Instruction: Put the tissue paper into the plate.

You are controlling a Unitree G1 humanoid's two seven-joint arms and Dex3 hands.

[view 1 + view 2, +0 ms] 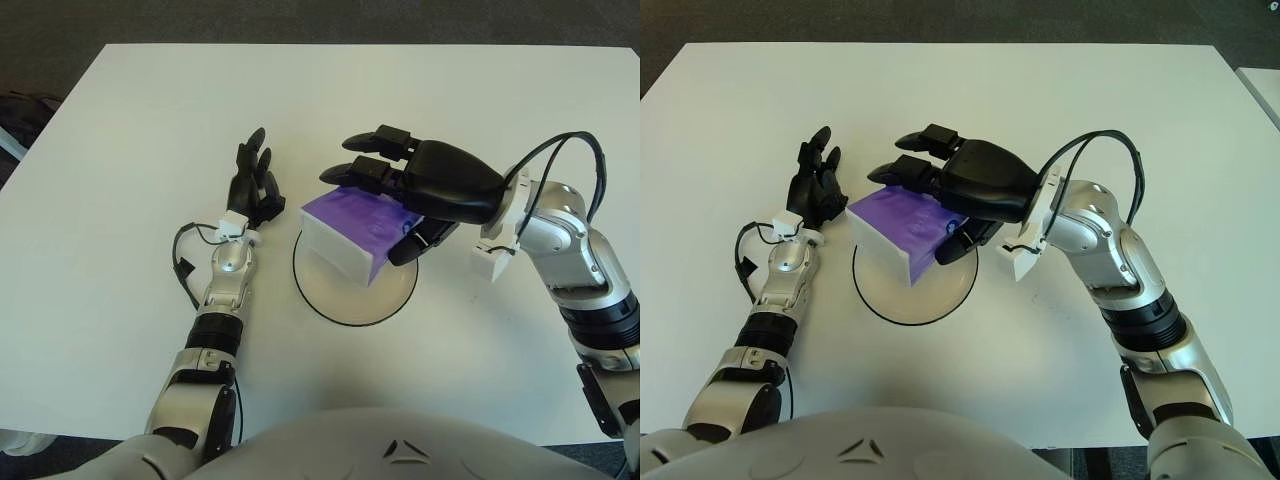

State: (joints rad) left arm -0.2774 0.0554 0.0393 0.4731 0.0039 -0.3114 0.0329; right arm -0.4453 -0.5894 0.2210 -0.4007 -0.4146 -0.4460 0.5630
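The right hand (415,190) is gripping the tissue pack (362,232), fingers (372,172) curling over its far purple edge and the thumb pressing its near right side. The pack is sitting tilted over the plate (340,300), its lower end looking to be on the plate, though contact is hard to confirm. The right eye view is showing the right arm down to the elbow; the left eye view is cutting it off. The left hand (254,185) is showing just left of the pack, fingers loosely extended, holding nothing. One pack, one plate, two hands on the white counter (120,200).
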